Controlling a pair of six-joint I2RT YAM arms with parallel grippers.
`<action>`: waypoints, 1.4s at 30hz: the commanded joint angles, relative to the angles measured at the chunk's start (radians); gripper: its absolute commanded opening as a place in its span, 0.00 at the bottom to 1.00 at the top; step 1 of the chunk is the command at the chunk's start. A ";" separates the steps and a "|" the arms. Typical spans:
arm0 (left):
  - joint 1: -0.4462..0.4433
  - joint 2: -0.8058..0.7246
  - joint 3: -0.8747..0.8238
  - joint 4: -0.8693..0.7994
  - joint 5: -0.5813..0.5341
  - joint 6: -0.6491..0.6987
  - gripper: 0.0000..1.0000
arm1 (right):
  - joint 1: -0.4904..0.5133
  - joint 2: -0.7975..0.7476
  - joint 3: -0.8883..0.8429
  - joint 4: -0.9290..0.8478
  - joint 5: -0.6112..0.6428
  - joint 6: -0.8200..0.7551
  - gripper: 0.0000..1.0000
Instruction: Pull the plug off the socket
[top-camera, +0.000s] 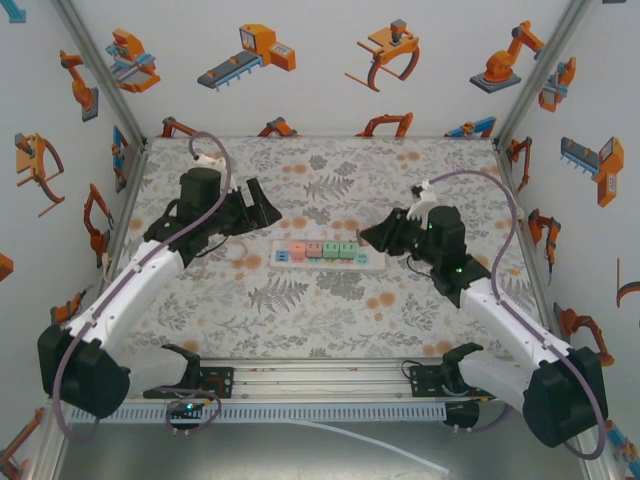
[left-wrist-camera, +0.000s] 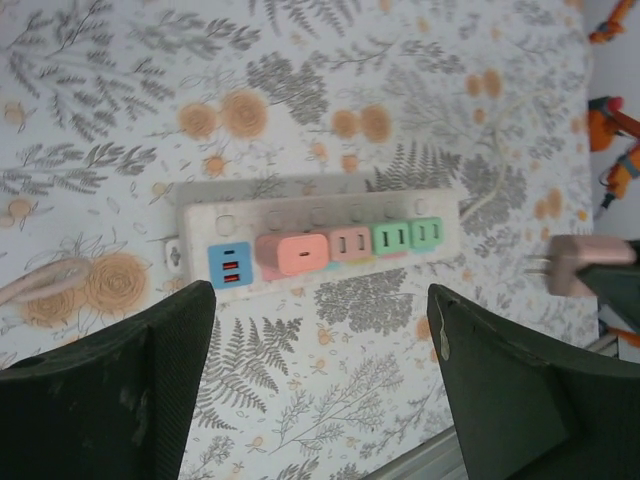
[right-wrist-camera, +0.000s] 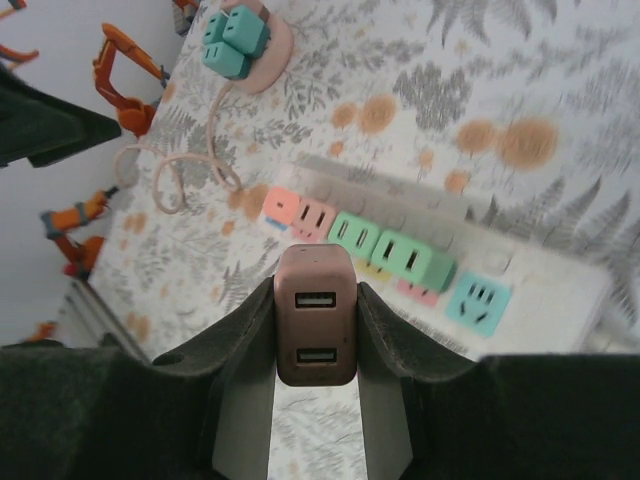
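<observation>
At the lower edge of my left wrist view, my left gripper (left-wrist-camera: 320, 325) stands wide, with nothing between its fingers. The power strip (top-camera: 327, 256) lies mid-frame in the top view. Right of it, my right gripper (right-wrist-camera: 315, 300) is clamped on the pink plug (right-wrist-camera: 315, 335), prongs clear of the strip.

Lab enclosure: aluminium frame (top-camera: 103, 70), robot-print walls (top-camera: 330, 100)
</observation>
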 joint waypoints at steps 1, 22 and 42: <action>-0.013 -0.075 -0.017 0.019 0.130 0.179 0.83 | 0.009 -0.025 -0.084 0.048 0.016 0.303 0.19; -0.270 -0.358 -0.256 -0.028 0.507 1.016 0.97 | 0.018 0.245 -0.319 0.256 0.016 0.384 0.23; -0.285 -0.264 -0.222 -0.048 0.456 0.971 0.97 | 0.027 0.180 -0.266 -0.019 0.171 0.302 0.67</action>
